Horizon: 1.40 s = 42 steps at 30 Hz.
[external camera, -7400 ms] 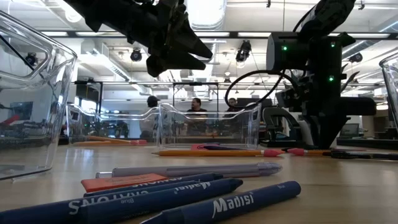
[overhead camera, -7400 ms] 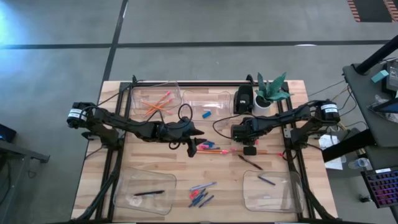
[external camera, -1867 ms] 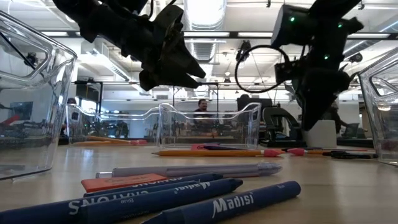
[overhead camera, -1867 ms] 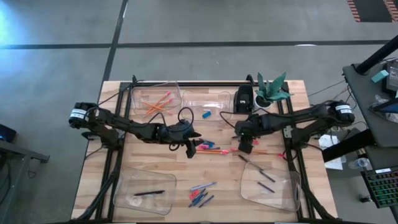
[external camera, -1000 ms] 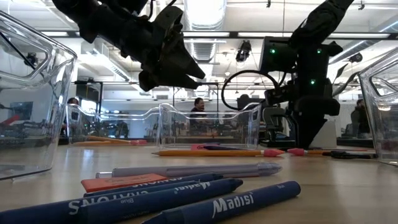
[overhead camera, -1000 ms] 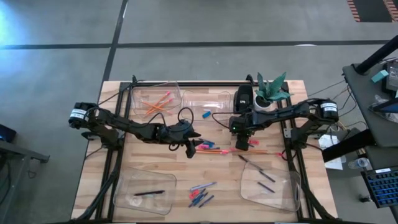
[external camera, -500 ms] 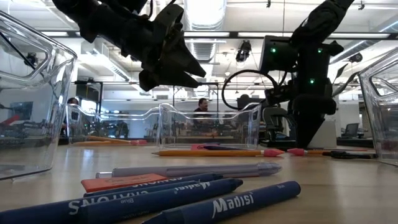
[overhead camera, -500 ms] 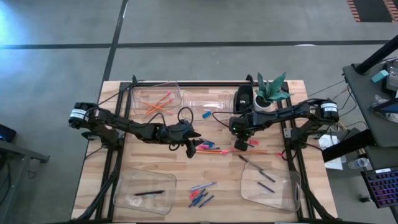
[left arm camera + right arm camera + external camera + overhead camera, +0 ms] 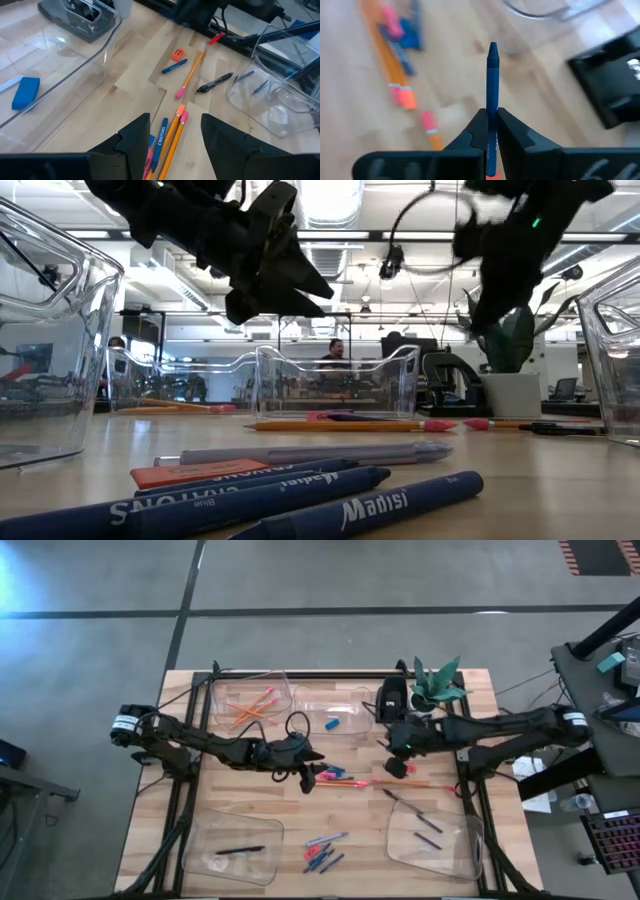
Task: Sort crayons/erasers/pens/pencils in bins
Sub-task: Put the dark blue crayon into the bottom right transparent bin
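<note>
My right gripper (image 9: 491,120) is shut on a blue crayon (image 9: 492,75) and hangs above the table's right middle (image 9: 397,762), high up in the low view (image 9: 480,310). My left gripper (image 9: 175,145) stands open over a cluster of pencils (image 9: 172,135) and crayons (image 9: 335,778) at the table's middle. Beside a lone pencil (image 9: 192,70) lie another blue crayon (image 9: 175,66) and an orange eraser (image 9: 177,53). Four clear bins stand at the corners: pencils in the far-left one (image 9: 250,700), a blue eraser (image 9: 333,724) in the far-middle one, a pen in the near-left one, blue crayons in the near-right one. My right gripper pinches the blue crayon's rear part (image 9: 492,111) between its two fingers. The crayon lies along the fingers, and its pointed end (image 9: 492,49) sticks out past the fingertips. The fingers slant downward from the table's right side. The crayon is lifted clear of the table.
A black box (image 9: 392,698) and a potted plant (image 9: 435,690) stand at the far right. A pen (image 9: 403,800) lies loose before the near-right bin. Crayons, a pen and erasers (image 9: 322,852) lie at the near middle, large in the low view (image 9: 350,500).
My right gripper has risen from just above the table near the lone pencil to well above it, its arm stretching back toward the table's right edge and its wrist turning.
</note>
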Tool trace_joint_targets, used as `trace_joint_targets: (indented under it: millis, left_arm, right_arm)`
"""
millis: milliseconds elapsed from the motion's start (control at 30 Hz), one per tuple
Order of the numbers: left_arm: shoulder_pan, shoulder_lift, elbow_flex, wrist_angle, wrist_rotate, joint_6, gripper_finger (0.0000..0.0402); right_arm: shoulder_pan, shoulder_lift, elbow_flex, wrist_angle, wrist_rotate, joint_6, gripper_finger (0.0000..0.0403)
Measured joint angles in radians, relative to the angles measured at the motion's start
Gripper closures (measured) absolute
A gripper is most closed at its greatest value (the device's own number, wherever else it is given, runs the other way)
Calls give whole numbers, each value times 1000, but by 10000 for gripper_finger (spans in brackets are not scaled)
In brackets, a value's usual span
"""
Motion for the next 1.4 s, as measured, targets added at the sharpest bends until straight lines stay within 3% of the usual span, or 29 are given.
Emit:
trace_joint_targets:
  millis: [367, 800, 1100, 1400]
  left_arm:
    - [1, 0, -2, 33, -4, 0, 238]
    - [0, 0, -3, 49, -4, 1, 238]
    - [0, 0, -3, 49, -4, 1, 238]
    - [0, 0, -3, 49, -4, 1, 238]
  right_arm:
    - [424, -104, 16, 9, 29, 375, 385]
    - [818, 61, 74, 4, 41, 746, 385]
    - [935, 244, 74, 7, -74, 1013, 385]
    - [939, 371, 74, 6, -128, 1115, 385]
